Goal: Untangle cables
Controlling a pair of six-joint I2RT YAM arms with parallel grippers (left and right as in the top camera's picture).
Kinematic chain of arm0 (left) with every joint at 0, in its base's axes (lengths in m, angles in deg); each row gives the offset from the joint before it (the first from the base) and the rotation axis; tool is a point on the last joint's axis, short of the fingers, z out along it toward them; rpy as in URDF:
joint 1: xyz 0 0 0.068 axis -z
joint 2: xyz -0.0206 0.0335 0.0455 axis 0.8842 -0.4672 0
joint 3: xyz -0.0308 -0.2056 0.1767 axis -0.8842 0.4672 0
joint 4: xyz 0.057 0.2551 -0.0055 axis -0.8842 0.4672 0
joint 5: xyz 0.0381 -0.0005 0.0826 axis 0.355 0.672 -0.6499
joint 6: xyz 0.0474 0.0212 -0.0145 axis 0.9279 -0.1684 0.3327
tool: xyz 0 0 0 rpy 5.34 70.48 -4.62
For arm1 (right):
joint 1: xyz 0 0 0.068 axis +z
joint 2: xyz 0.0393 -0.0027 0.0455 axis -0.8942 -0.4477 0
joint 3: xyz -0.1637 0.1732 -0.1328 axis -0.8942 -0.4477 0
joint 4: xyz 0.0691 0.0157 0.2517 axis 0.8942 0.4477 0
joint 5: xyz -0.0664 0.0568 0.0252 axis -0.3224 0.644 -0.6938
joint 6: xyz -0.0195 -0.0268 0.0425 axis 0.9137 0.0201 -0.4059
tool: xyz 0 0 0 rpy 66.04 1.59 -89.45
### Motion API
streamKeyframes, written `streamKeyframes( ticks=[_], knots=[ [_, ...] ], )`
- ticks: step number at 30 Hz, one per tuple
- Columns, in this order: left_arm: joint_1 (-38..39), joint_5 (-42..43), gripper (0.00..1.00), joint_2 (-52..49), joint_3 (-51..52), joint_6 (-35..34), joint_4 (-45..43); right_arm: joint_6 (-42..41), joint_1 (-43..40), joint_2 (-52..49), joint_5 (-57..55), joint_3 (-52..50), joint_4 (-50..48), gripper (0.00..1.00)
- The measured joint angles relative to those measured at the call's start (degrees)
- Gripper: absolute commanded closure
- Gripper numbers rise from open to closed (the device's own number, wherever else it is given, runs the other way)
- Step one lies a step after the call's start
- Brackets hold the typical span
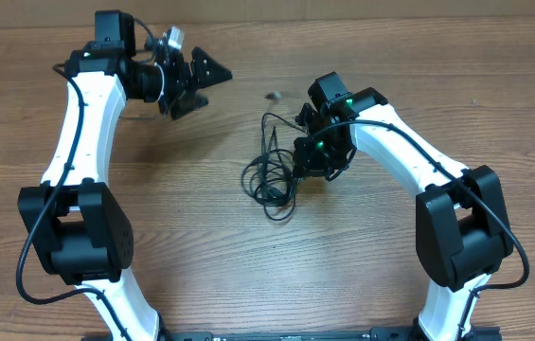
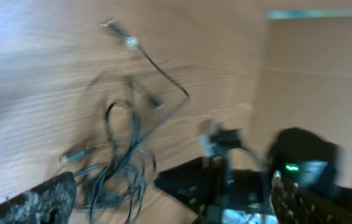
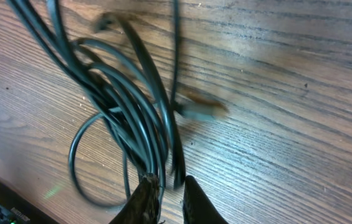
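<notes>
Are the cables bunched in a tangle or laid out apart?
Bunched: the cables lie in one clump of overlapping loops; the right wrist view shows strands crossing.

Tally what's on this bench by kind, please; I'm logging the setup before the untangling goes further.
Cable bundle: 1, black, strands too tangled to count singly
Robot arms: 2, the left arm and the right arm
Wooden table: 1
Total: 4
</notes>
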Motion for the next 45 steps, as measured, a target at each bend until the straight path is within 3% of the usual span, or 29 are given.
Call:
streamKeyframes(
  ticks=[2, 4, 7, 10, 17, 21, 26, 28, 30, 33, 35, 39, 41, 45],
  knots=[
    [0.17, -4.37, 0.13, 0.0, 0.0, -0.24, 4.79, -0.11, 0.0, 0.0, -0.02, 0.0, 0.0, 0.87],
    [0.76, -9.31, 0.16, 0.0, 0.0, 0.17, 8.85, -0.15, 0.0, 0.0, -0.17, 0.0, -0.02, 0.85],
    [2.73, -15.5, 0.15, 0.0, 0.02, 1.64, 13.07, -0.22, 0.0, 0.0, -1.31, 0.0, -0.04, 0.63],
    [5.77, -20.57, 0.16, 0.0, 0.02, 2.54, 15.63, -0.39, 0.0, 0.0, -2.38, 0.0, -0.02, 0.56],
    [15.15, -25.73, 0.52, 0.0, 4.17, 2.64, 12.61, -2.21, 0.0, 0.0, -2.8, -0.48, -0.28, 0.55],
    [19.39, -26.95, 0.53, 0.0, 9.55, 0.9, 9.25, -3.85, 0.0, 0.0, -2.71, -3.52, -2.36, 0.46],
    [20.65, -27.56, 0.45, 0.0, 15.32, -0.81, 3.32, -4.7, 0.0, -0.11, 0.52, -9.53, -8.28, 0.44],
    [20.46, -28.37, 0.46, 0.0, 16.65, -1.11, 1.64, -4.92, 0.02, -0.2, 2.19, -11.37, -10.45, 0.44],
    [19.85, -28.74, 0.52, 0.0, 17.25, -1.36, 0.92, -5.05, 0.0, -0.24, 3.45, -12.5, -11.69, 0.44],
    [18.23, -28.65, 0.7, 0.0, 17.31, -1.77, -0.02, -5.14, 0.0, -0.24, 4.83, -13.38, -12.39, 0.45],
    [16.87, -28.41, 0.75, 0.0, 17.31, -1.75, -0.26, -4.98, 0.0, -0.26, 5.38, -13.4, -12.48, 0.52],
    [15.23, -28.46, 0.67, 0.0, 17.31, -1.66, 0.35, -5.38, 0.0, -0.26, 5.88, -13.4, -13.16, 0.54],
    [15.45, -28.44, 0.64, 0.0, 17.57, -1.7, 0.5, -5.33, 0.0, -0.28, 6.12, -13.4, -13.57, 0.5],
    [17.2, -28.44, 0.64, 0.0, 19.3, -1.73, -0.7, -5.33, 0.0, -0.31, 7.08, -13.4, -13.94, 0.48]
  ],
)
